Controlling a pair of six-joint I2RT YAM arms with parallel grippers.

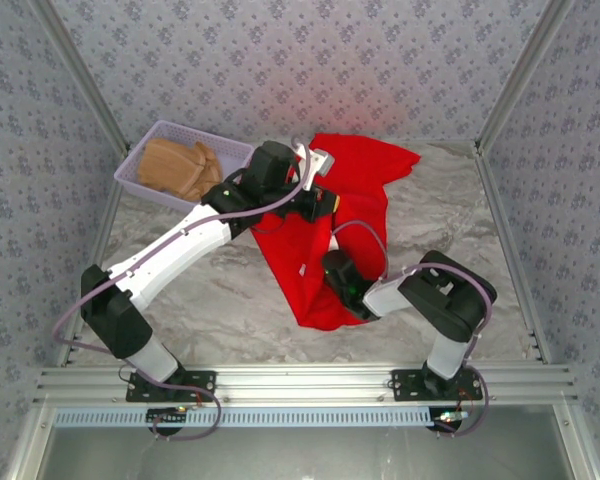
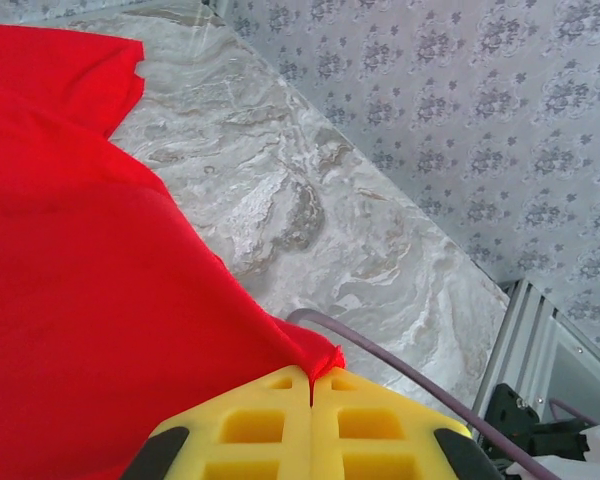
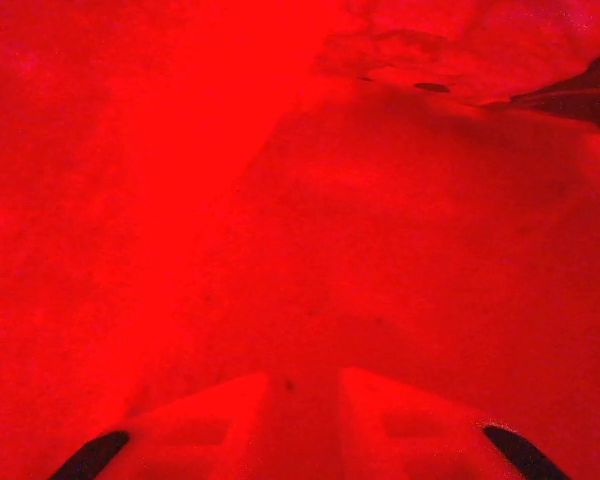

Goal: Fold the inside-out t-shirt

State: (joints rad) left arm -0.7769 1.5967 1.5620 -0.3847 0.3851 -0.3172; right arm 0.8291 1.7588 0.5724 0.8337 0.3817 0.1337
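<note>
1. Fabric in a heap: the inside-out t-shirt [image 1: 365, 170], bright red, lies rumpled on the marble bench [image 1: 220, 290]. It runs from the far middle of the surface down toward the near edge, with no neat fold anywhere along it.
2. Left claw [image 2: 311, 385], at the end of an arm stretched across to the shirt's upper left part, is closed tight. Its yellow fingers pinch a small peak of the red edge where the cloth meets bare marble.
3. Right claw [image 3: 305, 385] reaches inside the shirt near its middle, with red cloth under and ahead of it in its wrist view. Its two fingers stand a narrow way apart with cloth at the gap. Whether they grip the cloth or merely press on it cannot be told under the red glare.
4. Near the shirt's far left side, a lavender basket [image 1: 140, 165] holds a tan garment [image 1: 180, 165], folded and apart from the work in hand.
5. Progress, judged from the lie of the cloth, is early. The shirt is neither spread flat nor squared up, and sleeves and hem are hard to pick out in the bunching. No half has been laid over another.
6. Nearly everything appears to be left to do: drawing the cloth flat between the two claws, then making the folds themselves, then leaving a tidy stack on the bench.
</note>
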